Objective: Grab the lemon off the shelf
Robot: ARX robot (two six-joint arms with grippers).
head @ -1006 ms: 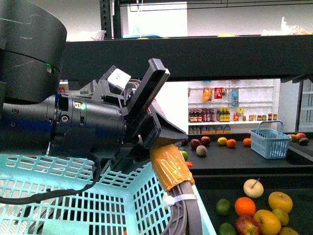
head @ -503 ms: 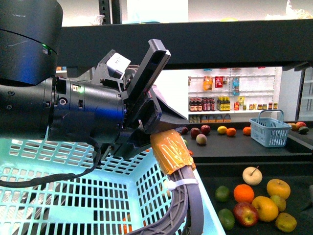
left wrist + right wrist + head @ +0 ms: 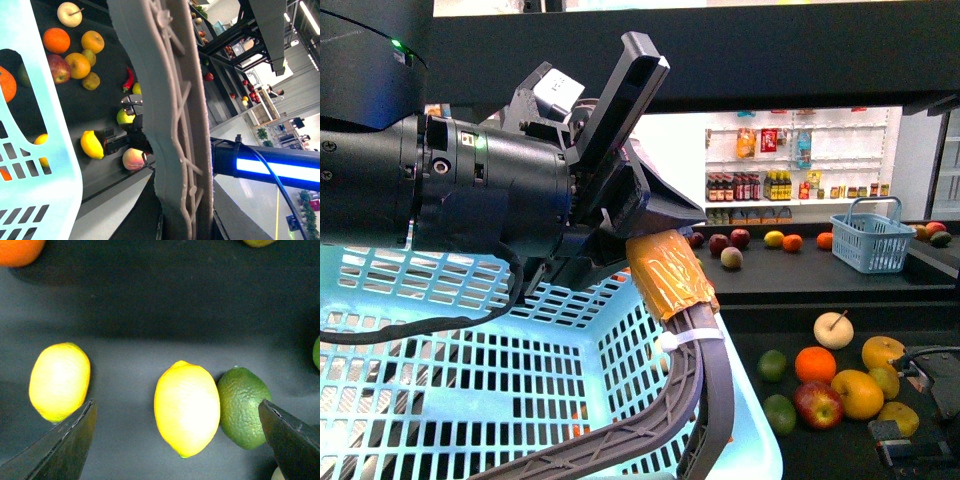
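Over the shelf [image 3: 800, 300], our right gripper [image 3: 176, 407] is just coming into view, spread wide above a lemon [image 3: 189, 412], maybe grabbing next.

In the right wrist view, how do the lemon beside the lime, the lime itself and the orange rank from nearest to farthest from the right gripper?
1. Lemon: between the open fingers of the right gripper, nearest.
2. Lime: right beside that lemon, inside the gap.
3. Orange: farthest, past the other lemon, only partly in view.
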